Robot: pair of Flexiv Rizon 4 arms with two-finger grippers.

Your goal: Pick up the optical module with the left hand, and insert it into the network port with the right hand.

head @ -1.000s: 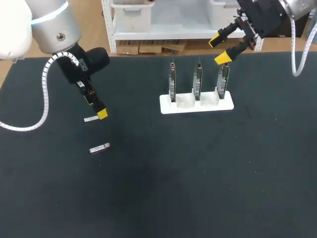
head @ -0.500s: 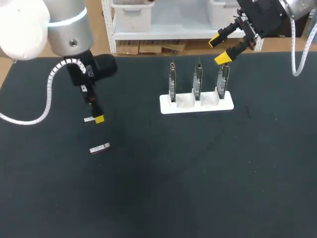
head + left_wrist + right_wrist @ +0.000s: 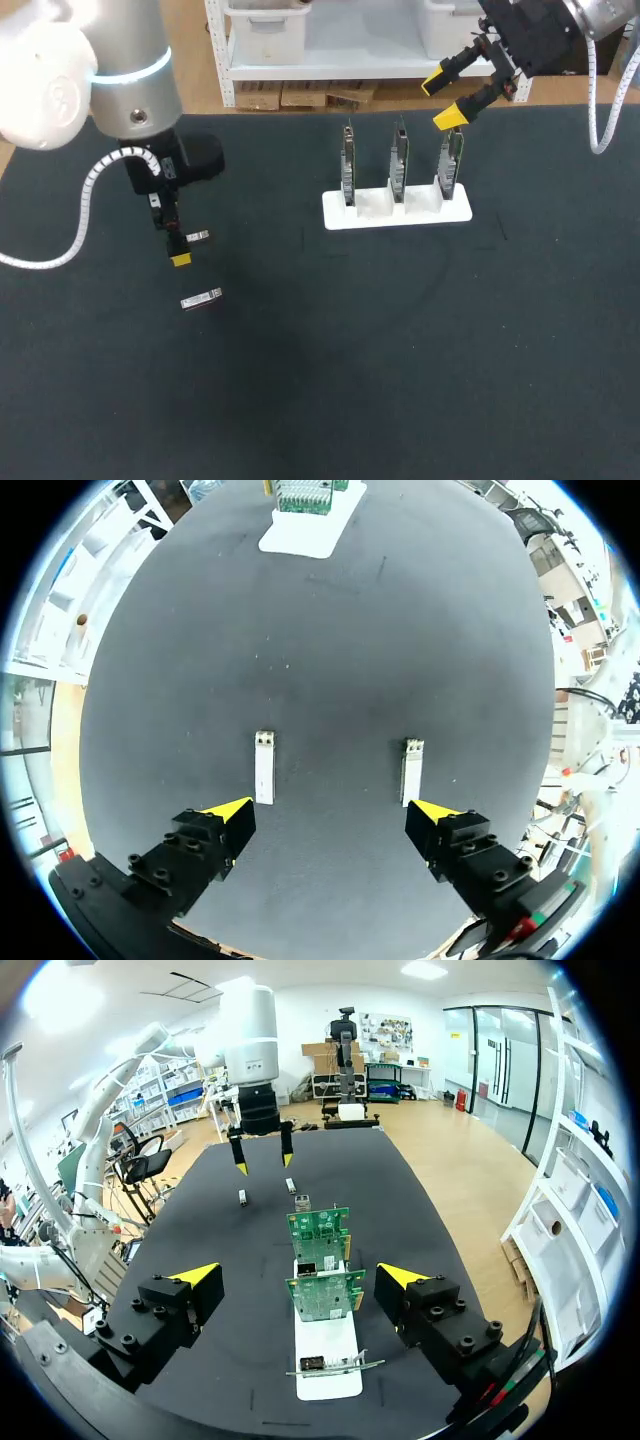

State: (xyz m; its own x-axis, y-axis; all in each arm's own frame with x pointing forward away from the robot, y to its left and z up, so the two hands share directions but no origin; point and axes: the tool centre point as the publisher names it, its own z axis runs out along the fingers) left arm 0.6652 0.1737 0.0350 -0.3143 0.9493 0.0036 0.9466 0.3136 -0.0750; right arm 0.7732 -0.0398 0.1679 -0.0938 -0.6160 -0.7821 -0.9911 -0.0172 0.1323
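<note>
Head view: a matte black worktop (image 3: 400, 350) carries a white slotted plastic stand (image 3: 397, 212) holding three upright green circuit boards with network ports (image 3: 399, 160) in a row. Well apart from the stand, two small silver rectangular optical modules lie flat on the worktop. The far module (image 3: 198, 237) sits just beside the yellow tip of the left end effector (image 3: 177, 248), and the near module (image 3: 201, 298) lies closer to the front edge. The left end effector hangs over the worktop between the two modules and grasps nothing. The right end effector (image 3: 443, 100) is raised above and behind the rightmost board, with its fingers spread and empty. Left wrist view: the left end effector (image 3: 330, 815) is released, with its fingers set wide apart above the worktop (image 3: 330, 660). The far module (image 3: 264, 768) lies just ahead of one yellow tip and the near module (image 3: 411, 772) just ahead of the other. The two modules are parallel and neither is touched. The stand (image 3: 305, 535) lies far ahead. Right wrist view: the right end effector (image 3: 298, 1278) is released, and the circuit boards (image 3: 322, 1295) stand in the stand (image 3: 328, 1360) below and ahead of its parted fingers, without contact. Beyond them the left end effector (image 3: 263, 1165) points down at the worktop (image 3: 220, 1250).
</note>
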